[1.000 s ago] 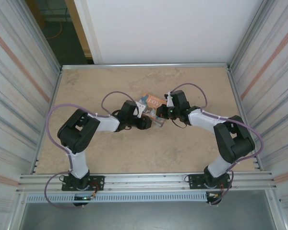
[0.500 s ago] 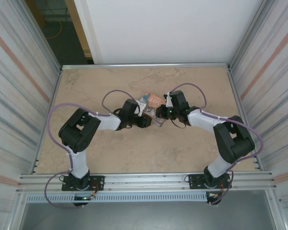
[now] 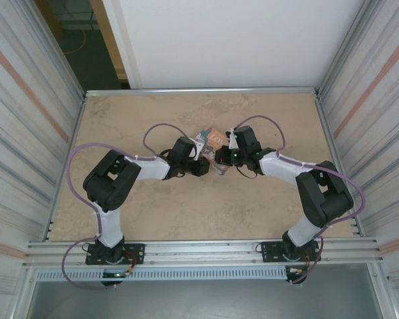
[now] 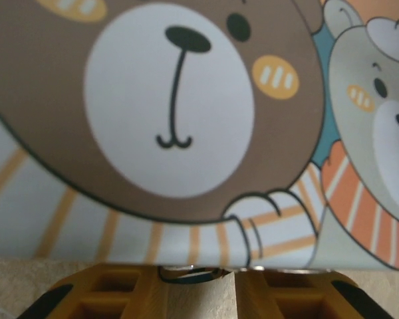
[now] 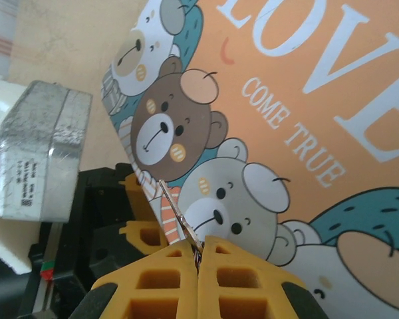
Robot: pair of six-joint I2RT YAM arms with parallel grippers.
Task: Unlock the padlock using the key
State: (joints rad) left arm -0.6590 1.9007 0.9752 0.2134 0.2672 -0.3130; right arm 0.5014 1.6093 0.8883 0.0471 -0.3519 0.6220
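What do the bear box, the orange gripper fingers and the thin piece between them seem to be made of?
Box: smooth printed surface with soft sheen, probably painted tin or coated card.
Right gripper fingers: matte orange plastic, judging by the moulded square pockets.
Thin piece, likely the key: bright silvery metal.

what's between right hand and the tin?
A thin silvery piece, pinched in the shut right hand, reaches up against the tin; right wrist view. Key or shackle, can't tell.

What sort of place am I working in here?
Probably an enclosed robot test bench: a stone-patterned table, striped cloth curtains on both sides, and a metal mounting rail along the near edge.
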